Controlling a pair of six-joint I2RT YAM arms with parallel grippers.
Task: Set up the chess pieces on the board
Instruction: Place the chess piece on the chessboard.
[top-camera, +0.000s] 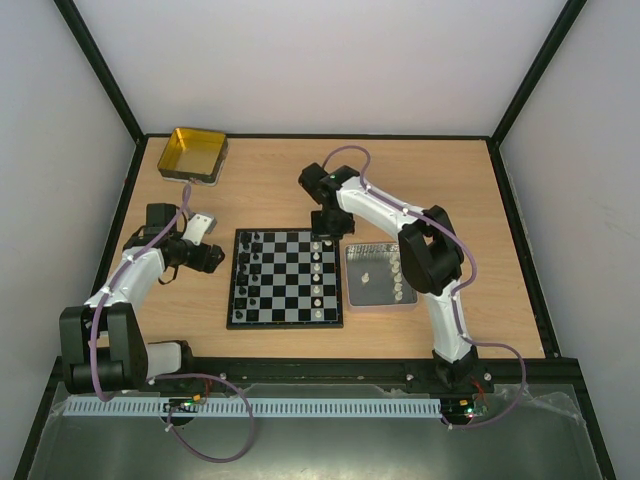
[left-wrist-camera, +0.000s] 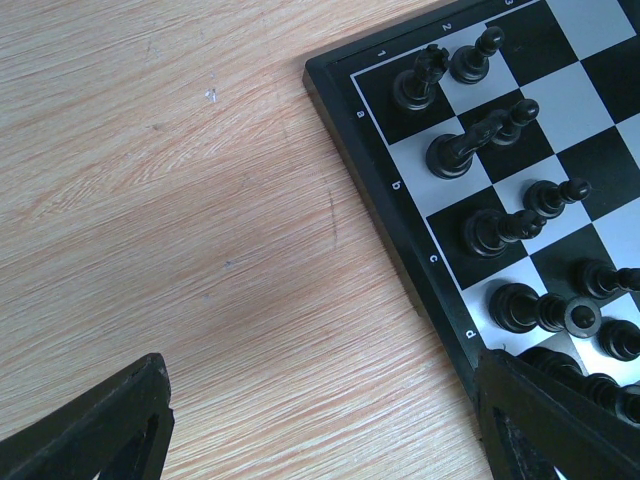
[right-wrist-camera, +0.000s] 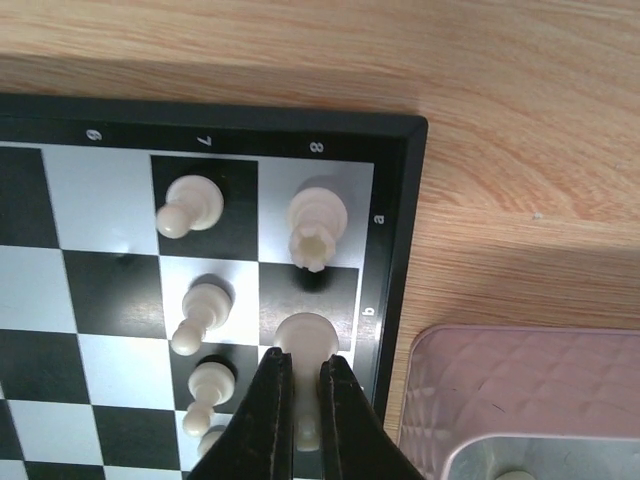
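Gripping: the right gripper (right-wrist-camera: 305, 360) was pinched shut on a cream chess piece (right-wrist-camera: 305, 332), low in the centre of the right wrist view, over the second square down in the board's right-hand column.
Left gripper: the left gripper (left-wrist-camera: 320, 410) stood wide open and empty, with its fingers in the bottom corners of the left wrist view, above bare wooden table (left-wrist-camera: 180, 200) just beside the board's edge.
Board: the chessboard (top-camera: 286, 323) lay in the middle of the overhead view, between the two arms.
Black pieces: the black pieces (top-camera: 250, 272) stood in two columns along the board's left side.
White pieces: a cream rook (right-wrist-camera: 318, 225) stood on the corner square above the held piece, and cream pawns (right-wrist-camera: 190, 208) lined the column to its left.
Unplaced pieces: more cream pieces (top-camera: 397, 272) sat in the pink tray (top-camera: 375, 297), just right of the board.
Handling: each piece looked tiny, light, rigid and smooth, so it would probably slip or twist under a loose pinch and topple on its narrow base.
Where to hold: the slim neck or upper body, taken from above with the pads on opposite sides, seemed best.
Risk: the neighbours stood close, so wide fingers could knock them over.
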